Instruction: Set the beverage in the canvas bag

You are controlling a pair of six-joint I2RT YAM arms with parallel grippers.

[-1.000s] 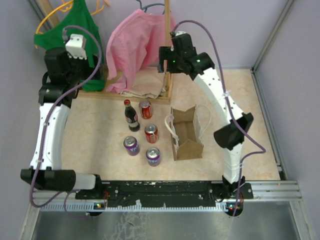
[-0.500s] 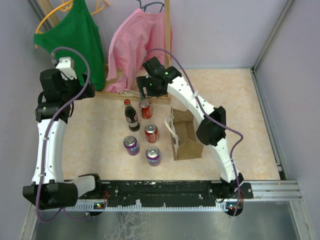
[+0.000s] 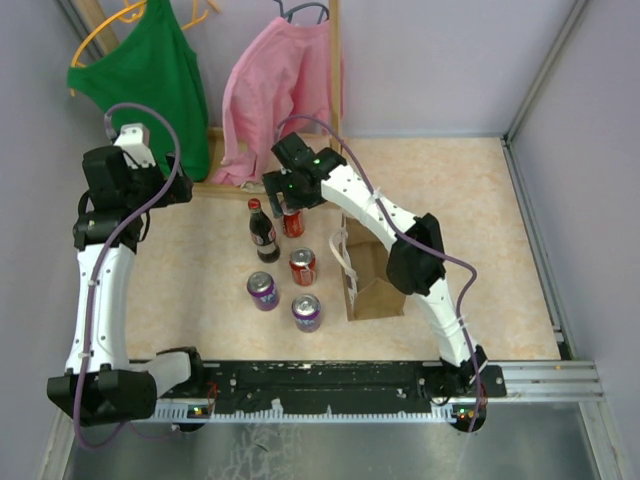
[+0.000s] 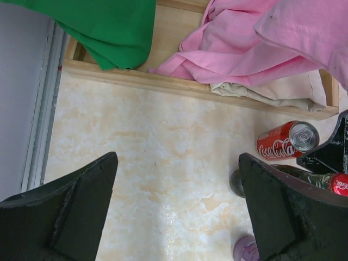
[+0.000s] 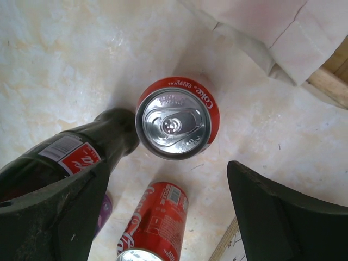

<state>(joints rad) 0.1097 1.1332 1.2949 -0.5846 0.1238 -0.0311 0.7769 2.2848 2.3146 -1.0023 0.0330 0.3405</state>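
Note:
The drinks stand in a cluster left of the canvas bag [image 3: 372, 272]: a dark cola bottle [image 3: 264, 232], two red cans [image 3: 292, 222] [image 3: 302, 266] and two purple cans [image 3: 262, 291] [image 3: 306, 312]. The bag is upright and open-topped, and its edge [image 5: 232, 246] shows in the right wrist view. My right gripper [image 3: 280, 198] hangs open above the far red can [image 5: 175, 119], with the bottle [image 5: 70, 155] by its left finger. It touches nothing. My left gripper [image 4: 176, 163] is open over bare table, left of the bottle [image 4: 321, 179] and the far can [image 4: 287, 140].
A wooden rack base [image 3: 215, 188] runs along the back, with a green garment [image 3: 150, 80], a pink garment [image 3: 270, 90] and a beige cloth [image 4: 272, 89] on it. Walls close in the left, back and right sides.
My right arm swung left from near the rack's right end and came down over the far red can, its jaws a little wider. My left arm dropped lower and turned toward the drinks.

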